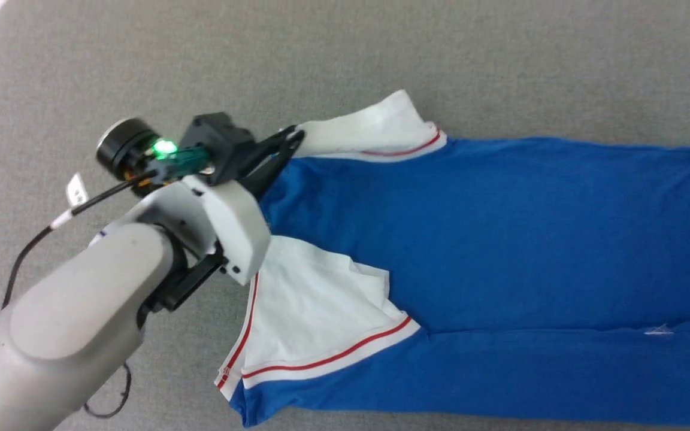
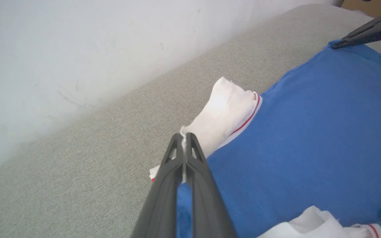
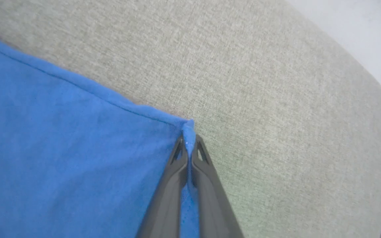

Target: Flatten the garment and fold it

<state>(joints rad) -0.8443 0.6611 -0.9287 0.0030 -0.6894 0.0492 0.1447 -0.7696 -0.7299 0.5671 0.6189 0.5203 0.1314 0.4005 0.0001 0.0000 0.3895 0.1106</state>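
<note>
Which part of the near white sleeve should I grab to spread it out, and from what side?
Probably the cuff corner of the near sleeve, where its red-striped edges meet: it juts past the blue body of the T-shirt onto the bare gray surface. Come in low from the robot's left, jaws straddling that edge; the rest lies flat on blue cloth.

The garment (image 1: pixel 501 239) runs off the right edge
</note>
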